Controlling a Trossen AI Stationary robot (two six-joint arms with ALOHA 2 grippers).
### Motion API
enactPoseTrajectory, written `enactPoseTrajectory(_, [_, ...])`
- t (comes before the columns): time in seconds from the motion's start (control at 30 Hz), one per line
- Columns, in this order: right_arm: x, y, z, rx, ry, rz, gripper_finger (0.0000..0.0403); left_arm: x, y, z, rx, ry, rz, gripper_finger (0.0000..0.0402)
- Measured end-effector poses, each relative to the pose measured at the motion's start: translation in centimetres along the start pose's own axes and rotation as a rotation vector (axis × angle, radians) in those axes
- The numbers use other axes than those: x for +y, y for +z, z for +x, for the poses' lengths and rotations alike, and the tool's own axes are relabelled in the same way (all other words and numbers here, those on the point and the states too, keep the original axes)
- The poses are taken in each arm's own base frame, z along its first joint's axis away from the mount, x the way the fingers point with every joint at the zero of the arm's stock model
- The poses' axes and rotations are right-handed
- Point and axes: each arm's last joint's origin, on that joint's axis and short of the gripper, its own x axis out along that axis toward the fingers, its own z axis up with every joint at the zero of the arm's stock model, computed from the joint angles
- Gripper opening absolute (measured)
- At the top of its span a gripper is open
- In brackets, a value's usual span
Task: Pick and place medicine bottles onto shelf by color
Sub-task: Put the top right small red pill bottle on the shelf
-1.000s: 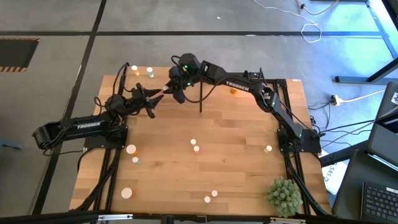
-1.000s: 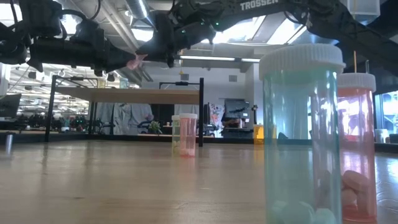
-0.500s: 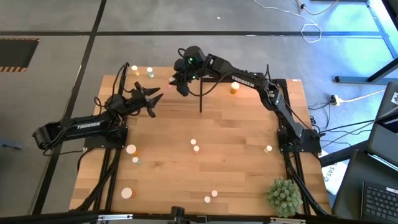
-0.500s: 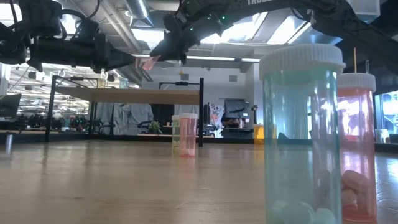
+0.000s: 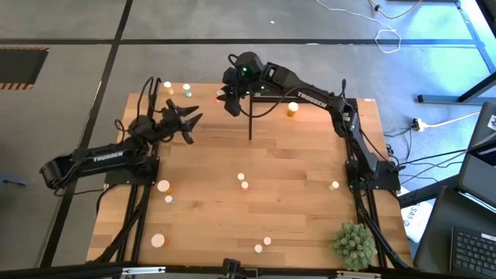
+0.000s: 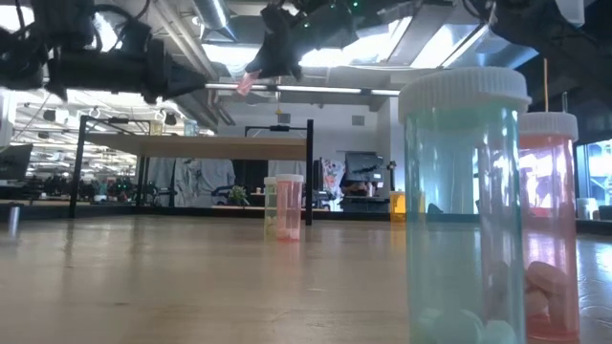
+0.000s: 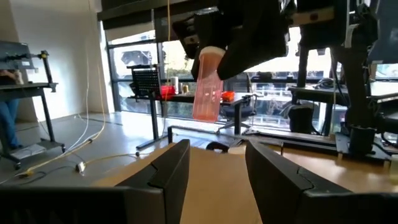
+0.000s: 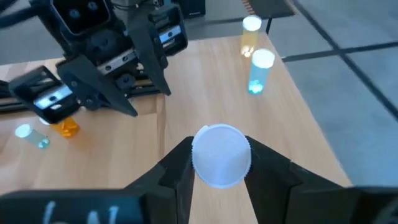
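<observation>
My right gripper (image 5: 231,99) is raised over the table's far side, shut on a reddish medicine bottle (image 7: 208,86) with a white cap (image 8: 221,154). My left gripper (image 5: 188,120) stands open a little to its left, level, nothing between its fingers (image 7: 168,171). The shelf (image 6: 191,145) is the raised wooden board on black posts at the far edge. Other medicine bottles stand upright on their bases: an orange one (image 5: 292,109) at the far right, two (image 5: 167,85) at the far left, a pair (image 5: 242,181) mid-table. My right gripper pinches the reddish bottle between its two fingers at the cap end (image 7: 211,56), one finger on each side of the cap. The fingers slant down from the far right. The bottle hangs lifted clear, its body slanting down past the fingertips (image 6: 251,84).
A black upright post (image 5: 249,124) stands just below my right gripper. More bottles are scattered at the near left (image 5: 163,186) and near middle (image 5: 263,245). A green spiky plant ball (image 5: 354,244) sits at the near right corner. A pale green bottle (image 6: 464,201) and a reddish one (image 6: 550,220) stand close to the low camera.
My right gripper has risen and gone toward the table's far edge, away from my left gripper, carrying the reddish bottle with it. The bottle stays in the hold, tipped more steeply downward.
</observation>
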Motion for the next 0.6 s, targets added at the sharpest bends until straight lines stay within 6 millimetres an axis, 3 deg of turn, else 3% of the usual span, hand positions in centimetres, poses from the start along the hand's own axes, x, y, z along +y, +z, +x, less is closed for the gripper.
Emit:
enactPoseTrajectory(0.17, [0.1,0.3,-0.8,0.001,-0.015,-0.009,0.0123,0.1,2.2,2.0,0.179,-0.006,-0.008,0.0151])
enactPoseTrajectory(0.37, [0.1,0.3,-1.0,0.01,-0.058,-0.002,0.0123,0.3,4.9,3.0,0.45,0.008,0.005,0.0151])
enactPoseTrajectory(0.6, [0.0,-0.2,-1.0,0.065,-0.108,0.029,0.0123,0.5,9.1,3.3,0.447,0.043,0.058,0.0151])
